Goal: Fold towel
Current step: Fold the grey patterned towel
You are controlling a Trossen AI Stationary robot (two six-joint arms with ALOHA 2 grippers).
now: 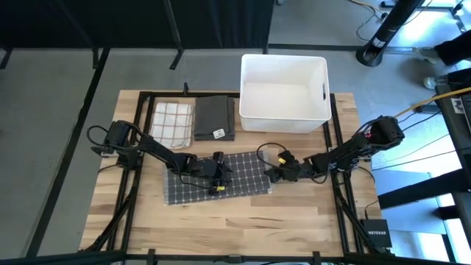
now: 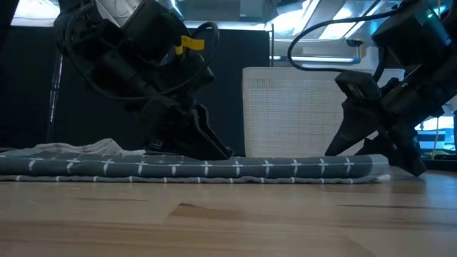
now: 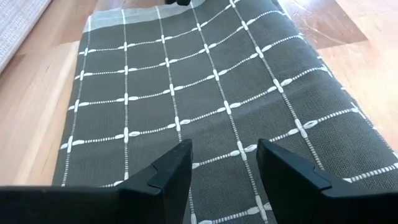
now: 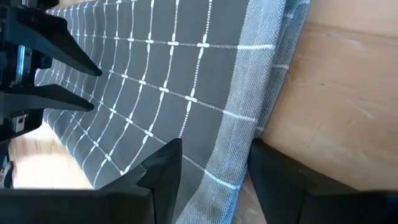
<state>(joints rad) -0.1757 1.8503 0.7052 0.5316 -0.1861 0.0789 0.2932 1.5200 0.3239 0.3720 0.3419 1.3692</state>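
Left wrist view shows the left gripper [image 3: 224, 163] with its jaws spread, nothing between them, poised low over the middle of the towel [image 3: 205, 93]; by the low view its fingertips look to be at the cloth, though actual contact cannot be confirmed. The right gripper [image 4: 211, 163] is likewise spread and empty, its jaws straddling the towel's pale hemmed edge, one finger over cloth and the other over bare table [image 4: 336, 81]. The towel lies flat and dark, with a white grid, near the middle of the table [image 1: 243, 221], between the two arms. The main risk at the right edge is a partial pinch: the towel looks doubled there, and if the jaws close too high they may catch only the top layer, or slide off the hem altogether. The left gripper sits mid-cloth, so closing there would bunch the fabric instead of taking an edge, and any drag would wrinkle it. If one arm lifts before the other, the fold would likely come out skewed. Two folded cloths [image 1: 195, 121] and a white bin [image 1: 284, 121] stand well apart at the far side, out of harm's way.
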